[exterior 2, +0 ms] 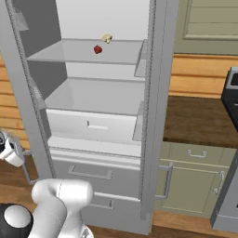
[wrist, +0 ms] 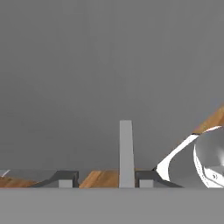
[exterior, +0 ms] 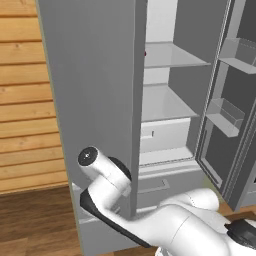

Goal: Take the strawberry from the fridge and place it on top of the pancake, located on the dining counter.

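The grey fridge [exterior: 90, 75] stands with both doors swung open, showing its pale shelves [exterior 2: 88, 56]. The tiny red strawberry [exterior 2: 97, 49] lies on the upper shelf, and a sliver of it peeks past the left door's edge [exterior: 145, 53]. My gripper [wrist: 105, 181] is low at the outer face of the left door, with the door's bar handle [wrist: 126, 148] between its dark fingertips [wrist: 65, 181]; the jaws are open around it. My arm [exterior: 107, 172] reaches around that door's edge. The pancake and the dining counter are out of view.
A small tan mushroom [exterior 2: 107, 38] sits just behind the strawberry. A white crisper drawer [exterior 2: 93, 123] and two grey drawers [exterior 2: 93, 174] lie below. To the right are a brown-topped counter [exterior 2: 200, 118] with pale green cabinets and a stove edge [exterior 2: 231, 93]. The right door's bins [exterior: 225, 117] jut out.
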Available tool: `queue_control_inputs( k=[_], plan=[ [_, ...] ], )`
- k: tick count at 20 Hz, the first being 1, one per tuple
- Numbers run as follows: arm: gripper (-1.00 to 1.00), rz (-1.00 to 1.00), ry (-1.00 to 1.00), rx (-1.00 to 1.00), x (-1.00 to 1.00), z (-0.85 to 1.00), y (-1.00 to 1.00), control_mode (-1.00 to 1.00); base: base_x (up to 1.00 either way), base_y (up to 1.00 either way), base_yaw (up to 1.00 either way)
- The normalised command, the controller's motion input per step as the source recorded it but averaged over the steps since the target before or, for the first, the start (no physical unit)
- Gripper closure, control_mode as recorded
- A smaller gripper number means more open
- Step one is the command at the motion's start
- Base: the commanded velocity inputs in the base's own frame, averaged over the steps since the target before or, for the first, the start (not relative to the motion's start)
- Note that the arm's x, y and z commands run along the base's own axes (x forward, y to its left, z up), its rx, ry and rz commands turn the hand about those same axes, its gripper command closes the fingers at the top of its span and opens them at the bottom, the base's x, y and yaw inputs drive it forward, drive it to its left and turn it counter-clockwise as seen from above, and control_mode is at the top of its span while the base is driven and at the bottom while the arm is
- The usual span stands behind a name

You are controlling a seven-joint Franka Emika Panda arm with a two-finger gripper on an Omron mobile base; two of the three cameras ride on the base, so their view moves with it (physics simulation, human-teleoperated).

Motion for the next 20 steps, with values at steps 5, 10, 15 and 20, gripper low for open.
queue_control_inputs(
  k=[5,10,15,20],
  plan=[
    [-1.00,-0.11,0.00,-0.01,-0.19,0.00,0.54,-1.00,0.00,0.00,0.00],
    [-1.00,-0.01,0.03,-0.07,-0.10,0.19,0.23,-1.00,0.00,0.00,0.00],
    [-1.00,0.00,0.02,0.01,-0.60,0.88,0.03,-1.00,0.00,0.00,0.00],
    [-1.00,0.10,0.01,0.25,-0.91,0.27,-0.43,-1.00,0.00,0.00,0.00]
  ],
)
